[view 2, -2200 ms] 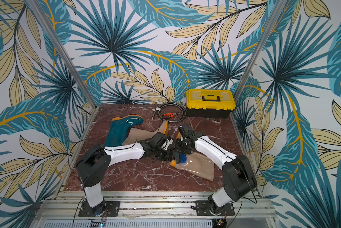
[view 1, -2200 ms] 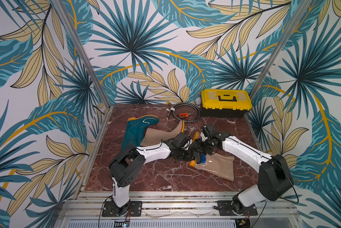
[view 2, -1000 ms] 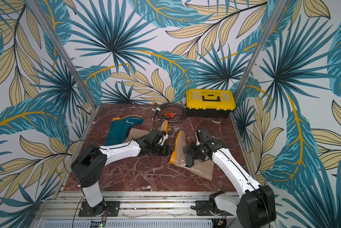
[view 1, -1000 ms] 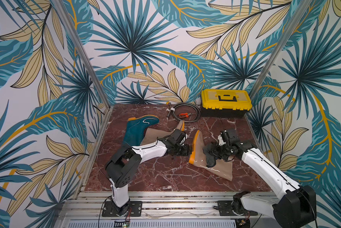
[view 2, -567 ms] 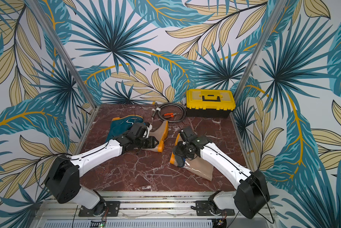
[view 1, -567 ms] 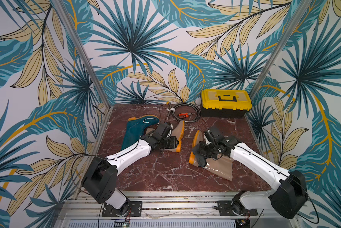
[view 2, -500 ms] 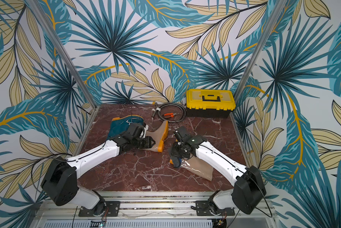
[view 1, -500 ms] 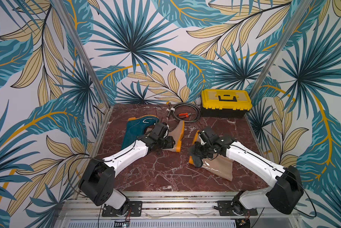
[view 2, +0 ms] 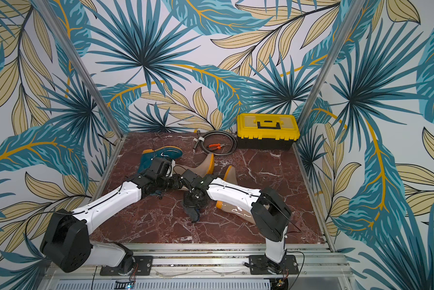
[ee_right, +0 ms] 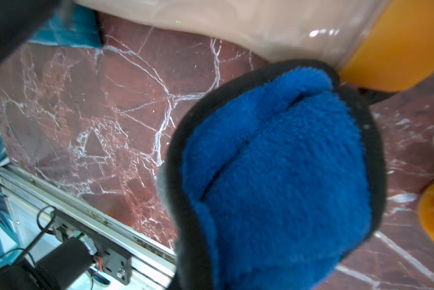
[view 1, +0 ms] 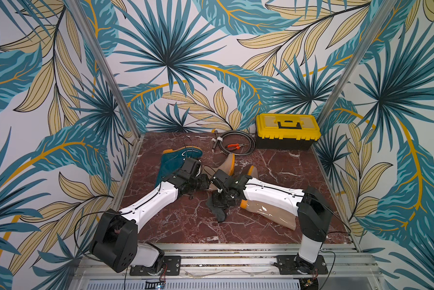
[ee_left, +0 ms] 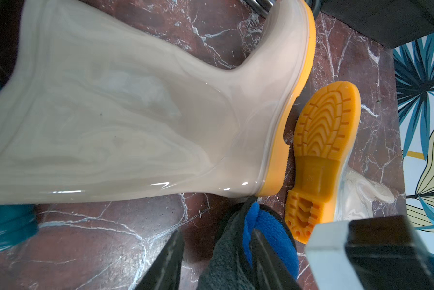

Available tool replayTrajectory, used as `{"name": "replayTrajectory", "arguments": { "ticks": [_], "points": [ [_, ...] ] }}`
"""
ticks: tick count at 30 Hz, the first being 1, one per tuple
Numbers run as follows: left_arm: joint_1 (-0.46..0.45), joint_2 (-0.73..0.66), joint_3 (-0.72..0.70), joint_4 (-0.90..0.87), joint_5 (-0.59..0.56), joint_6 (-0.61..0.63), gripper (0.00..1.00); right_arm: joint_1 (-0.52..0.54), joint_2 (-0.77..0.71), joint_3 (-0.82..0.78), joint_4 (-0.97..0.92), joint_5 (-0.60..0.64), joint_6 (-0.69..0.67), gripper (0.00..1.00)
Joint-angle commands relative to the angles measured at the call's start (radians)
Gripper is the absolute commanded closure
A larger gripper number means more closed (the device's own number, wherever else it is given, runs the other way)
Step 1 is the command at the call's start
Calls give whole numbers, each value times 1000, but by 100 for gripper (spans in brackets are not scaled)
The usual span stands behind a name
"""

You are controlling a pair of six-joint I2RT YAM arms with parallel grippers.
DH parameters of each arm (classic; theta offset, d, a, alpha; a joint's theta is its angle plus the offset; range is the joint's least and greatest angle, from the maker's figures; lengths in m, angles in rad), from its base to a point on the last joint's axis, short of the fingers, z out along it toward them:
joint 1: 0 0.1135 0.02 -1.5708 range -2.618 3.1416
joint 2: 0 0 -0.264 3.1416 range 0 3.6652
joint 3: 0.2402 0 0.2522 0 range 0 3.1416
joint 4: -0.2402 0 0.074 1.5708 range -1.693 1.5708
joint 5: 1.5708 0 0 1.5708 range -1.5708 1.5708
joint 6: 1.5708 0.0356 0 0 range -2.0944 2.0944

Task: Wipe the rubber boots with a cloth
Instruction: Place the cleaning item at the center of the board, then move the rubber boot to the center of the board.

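Both arms have swung together above the bench (view 1: 180, 226). The cloth (view 1: 219, 213) hangs 12-to-6 under the right arm (view 1: 268, 195), its fingers hidden, grip untellable; the left fingers (ee_left: 266, 258), part-open, are empty and clear of the cloth, with the heel of the tan boot (ee_left: 135, 100) just at 12 o'clock.

Glossy tan boot (ee_left: 110, 113); fluffy cloth (ee_right: 273, 163)

marble table (view 1: 286, 170) | teal boot (view 1: 170, 165); tan boots (view 1: 268, 216); yellow toolbox (view 1: 287, 130); coiled cable (view 1: 252, 145)
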Motion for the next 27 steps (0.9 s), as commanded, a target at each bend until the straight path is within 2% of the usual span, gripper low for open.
{"name": "replayTrajectory", "arguments": {
  "ticks": [1,9,13,17,20,27],
  "points": [
    [5,-9,-13,-5,4,17,54,-1,-44,22,-49,33,-9,47],
    [2,38,20,1,21,25,54,-16,-228,-48,-265,310,14,25],
    [-44,66,58,10,26,28,54,-95,-383,-170,-356,406,117,19],
    [-162,143,129,39,28,27,54,-265,-620,-422,-236,305,209,18],
    [-250,234,199,70,40,15,54,-367,-754,-547,-163,229,277,17],
    [-366,427,368,92,70,-7,52,-487,-875,-700,-122,155,396,14]
  ]
}}
